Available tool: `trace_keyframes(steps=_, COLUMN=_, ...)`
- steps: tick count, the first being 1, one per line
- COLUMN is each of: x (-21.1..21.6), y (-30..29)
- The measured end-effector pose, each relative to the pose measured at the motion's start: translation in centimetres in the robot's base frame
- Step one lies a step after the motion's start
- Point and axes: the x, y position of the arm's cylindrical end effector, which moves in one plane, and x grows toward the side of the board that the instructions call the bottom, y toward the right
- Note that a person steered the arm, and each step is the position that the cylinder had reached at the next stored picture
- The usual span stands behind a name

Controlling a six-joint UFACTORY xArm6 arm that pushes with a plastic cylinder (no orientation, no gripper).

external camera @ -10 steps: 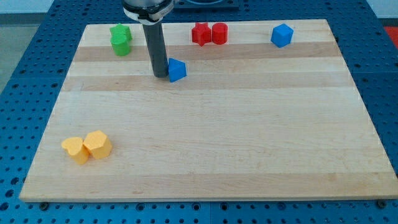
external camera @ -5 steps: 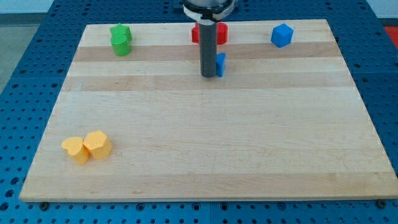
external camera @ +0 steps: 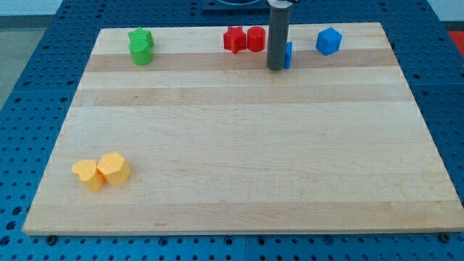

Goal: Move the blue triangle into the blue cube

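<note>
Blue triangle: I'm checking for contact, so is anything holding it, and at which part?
Nothing is held. My tip stands against the view's left side of the blue triangle, which it mostly hides, and can only push it.

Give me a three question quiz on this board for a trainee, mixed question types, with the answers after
1. True or false: my tip sits on the view's left side of the blue triangle.
2. Which block lies nearest the view's top right corner of the board? A) green block B) blue cube C) yellow block
3. Fill in: the two red blocks sit side by side near the view's ____ edge.

Key: 1 true; 2 B, the blue cube; 3 top.
</note>
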Motion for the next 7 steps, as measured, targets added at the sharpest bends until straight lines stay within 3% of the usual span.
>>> trace_keyframes(steps=7, x=-4.3, y=3.0)
